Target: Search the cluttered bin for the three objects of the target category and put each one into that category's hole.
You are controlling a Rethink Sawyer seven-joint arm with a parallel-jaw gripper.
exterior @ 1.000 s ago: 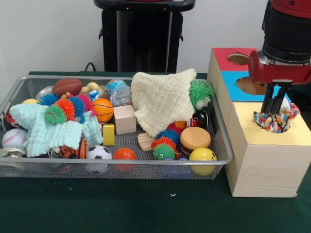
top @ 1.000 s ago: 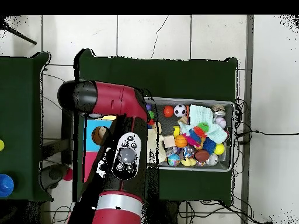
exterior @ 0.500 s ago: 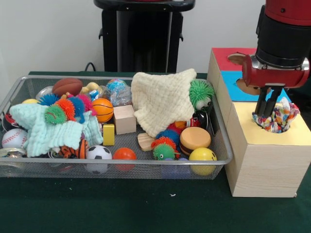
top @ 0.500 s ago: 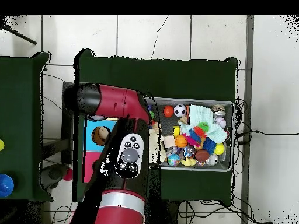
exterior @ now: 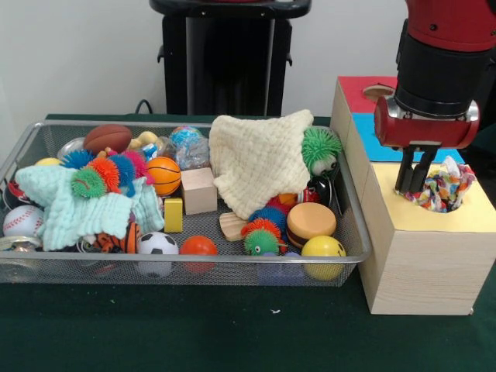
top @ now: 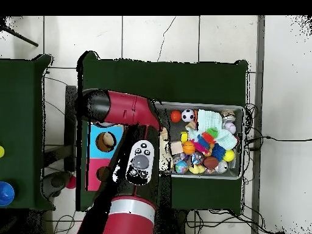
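A multicoloured patterned cloth [exterior: 443,188] sits bunched in the hole of the wooden box's yellow section [exterior: 399,211], part of it sticking up above the top. My gripper [exterior: 409,189] hangs just left of it over the yellow top, apart from the cloth, narrowly open with nothing in it. In the wire bin [exterior: 194,259] a cream cloth [exterior: 260,159] drapes over toys near the right end. A mint cloth [exterior: 74,211] lies at the left. In the overhead view the red arm [top: 131,116] hides the gripper.
The bin holds several balls, spiky rubber toys, wooden blocks and a burger toy [exterior: 310,222]. Behind the yellow section lie the box's blue [exterior: 368,132] and red [exterior: 360,89] sections, each with a hole. The bin's right wall stands close to the box.
My gripper has drawn left and slightly down, away from the patterned cloth, which stays in the yellow hole. In the overhead view the arm has swung toward the bin, uncovering the blue and red holes.
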